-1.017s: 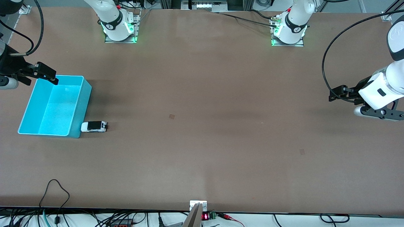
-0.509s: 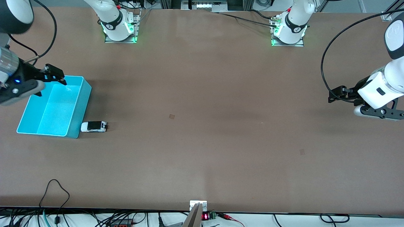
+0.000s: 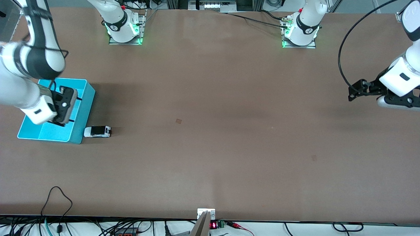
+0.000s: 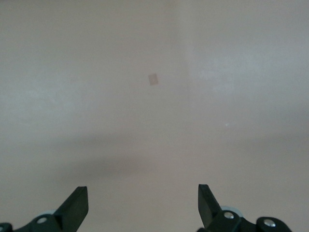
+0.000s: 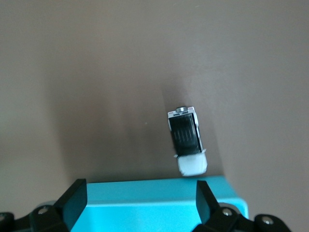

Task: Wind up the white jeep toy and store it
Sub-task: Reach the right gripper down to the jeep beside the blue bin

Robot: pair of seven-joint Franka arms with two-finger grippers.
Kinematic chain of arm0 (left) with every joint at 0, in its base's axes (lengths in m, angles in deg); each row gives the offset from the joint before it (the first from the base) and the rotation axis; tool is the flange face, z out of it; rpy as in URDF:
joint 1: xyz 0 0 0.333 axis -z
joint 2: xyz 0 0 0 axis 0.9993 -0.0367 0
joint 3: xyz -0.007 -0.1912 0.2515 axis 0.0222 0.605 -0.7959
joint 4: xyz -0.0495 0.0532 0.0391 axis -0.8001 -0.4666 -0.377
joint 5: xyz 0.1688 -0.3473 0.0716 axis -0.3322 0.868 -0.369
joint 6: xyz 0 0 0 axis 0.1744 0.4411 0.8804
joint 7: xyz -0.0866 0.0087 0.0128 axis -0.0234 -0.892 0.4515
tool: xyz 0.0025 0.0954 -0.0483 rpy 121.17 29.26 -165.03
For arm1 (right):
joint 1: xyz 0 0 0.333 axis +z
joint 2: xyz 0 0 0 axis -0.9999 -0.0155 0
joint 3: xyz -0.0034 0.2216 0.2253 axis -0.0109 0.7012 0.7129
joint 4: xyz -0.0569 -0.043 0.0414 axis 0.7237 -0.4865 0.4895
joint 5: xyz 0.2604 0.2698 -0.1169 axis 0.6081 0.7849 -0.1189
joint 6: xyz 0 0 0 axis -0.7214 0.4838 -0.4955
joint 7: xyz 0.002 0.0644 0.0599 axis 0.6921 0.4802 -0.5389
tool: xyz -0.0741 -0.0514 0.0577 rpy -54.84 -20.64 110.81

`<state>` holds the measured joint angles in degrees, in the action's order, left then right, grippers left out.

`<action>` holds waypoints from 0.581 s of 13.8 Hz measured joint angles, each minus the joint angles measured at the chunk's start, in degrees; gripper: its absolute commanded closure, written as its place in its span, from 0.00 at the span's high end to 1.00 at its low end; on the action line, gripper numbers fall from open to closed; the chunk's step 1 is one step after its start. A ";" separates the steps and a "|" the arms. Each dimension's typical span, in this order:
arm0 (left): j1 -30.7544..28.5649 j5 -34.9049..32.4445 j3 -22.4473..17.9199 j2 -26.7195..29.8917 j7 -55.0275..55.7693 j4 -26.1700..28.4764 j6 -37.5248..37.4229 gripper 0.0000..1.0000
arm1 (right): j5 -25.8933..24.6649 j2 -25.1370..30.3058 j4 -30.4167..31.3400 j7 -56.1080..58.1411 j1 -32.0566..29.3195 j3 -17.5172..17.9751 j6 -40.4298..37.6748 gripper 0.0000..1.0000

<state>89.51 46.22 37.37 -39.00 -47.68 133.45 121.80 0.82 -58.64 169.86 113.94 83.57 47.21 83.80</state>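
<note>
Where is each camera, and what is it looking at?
Front view: high up across the table, facing both arms; right claw over the cyan bin, left claw over bare table.
Left wrist view: on the left arm, looking down at bare table past its open fingertips.
Right wrist view: on the right arm, looking over the bin's edge.
Front and right wrist views share the white jeep toy.

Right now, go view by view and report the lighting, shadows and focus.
Front view: even overhead light, sharp; the cyan bin casts a soft shadow on the table, green glow at both bases. Right wrist view: white jeep toy in focus, broad dark shadow beside it. Left wrist view: pale, washed-out table, faint shadow band, open left gripper.
</note>
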 measured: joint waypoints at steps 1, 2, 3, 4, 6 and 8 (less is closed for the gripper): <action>-0.02 -0.14 0.00 0.14 0.00 0.00 -0.20 1.00 | 0.00 -0.84 1.66 1.85 -0.14 0.00 2.99 1.00; -0.02 -0.17 0.00 0.12 0.00 0.04 -0.23 1.00 | 0.00 -1.66 3.11 2.55 -0.20 0.01 6.52 1.00; -0.02 -0.17 0.00 0.10 0.00 0.10 -0.34 1.00 | 0.01 -2.50 4.35 2.68 -0.33 0.00 10.07 1.00; -0.02 -0.18 0.00 0.10 0.00 0.11 -0.67 1.00 | 0.01 -3.54 5.44 2.80 -0.66 0.00 13.06 1.00; -0.05 -0.18 -0.01 0.08 0.00 0.13 -1.01 1.00 | 0.01 -6.02 6.46 3.37 -1.24 -0.01 17.49 1.00; -0.11 -0.18 -0.05 0.00 0.00 0.17 -1.17 1.00 | 0.01 -8.45 6.56 3.47 -1.27 0.01 20.98 1.00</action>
<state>89.41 46.04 37.33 -39.01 -47.68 133.62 120.63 0.82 -67.10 176.42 117.41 82.31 47.22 104.78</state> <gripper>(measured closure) 0.000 0.000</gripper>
